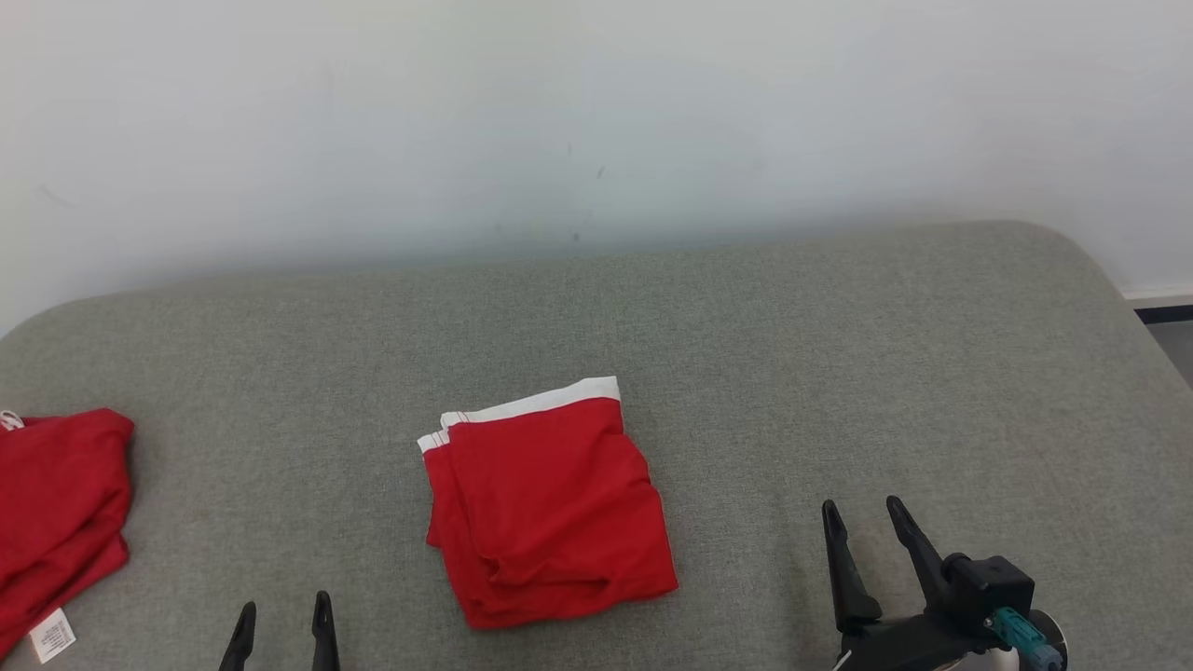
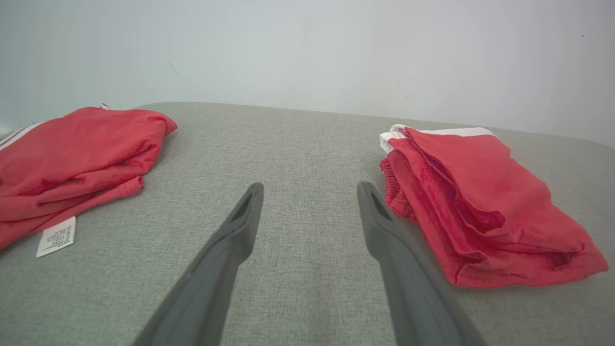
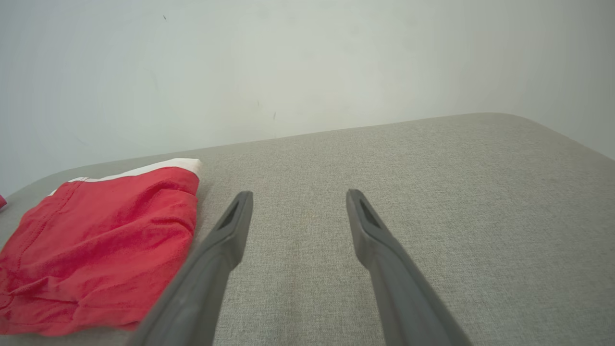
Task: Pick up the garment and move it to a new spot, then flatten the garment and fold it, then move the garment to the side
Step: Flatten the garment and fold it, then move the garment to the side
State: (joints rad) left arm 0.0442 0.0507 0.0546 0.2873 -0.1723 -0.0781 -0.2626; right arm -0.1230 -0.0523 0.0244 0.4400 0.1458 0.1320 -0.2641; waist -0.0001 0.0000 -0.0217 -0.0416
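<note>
My left gripper [image 1: 286,601] and right gripper [image 1: 861,503] hang spread and empty at the front edge of the grey fabric surface [image 1: 746,326], flanking the folded red white-banded garment [image 1: 550,508].

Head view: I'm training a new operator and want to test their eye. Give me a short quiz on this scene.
1. True or false: the right claw holds the folded garment.
2. Its waistband is: A white, B blue, C black?
3. Fill in: the other red garment lies toward the robot's ____.
Key: 1 false; 2 A; 3 left.
</note>
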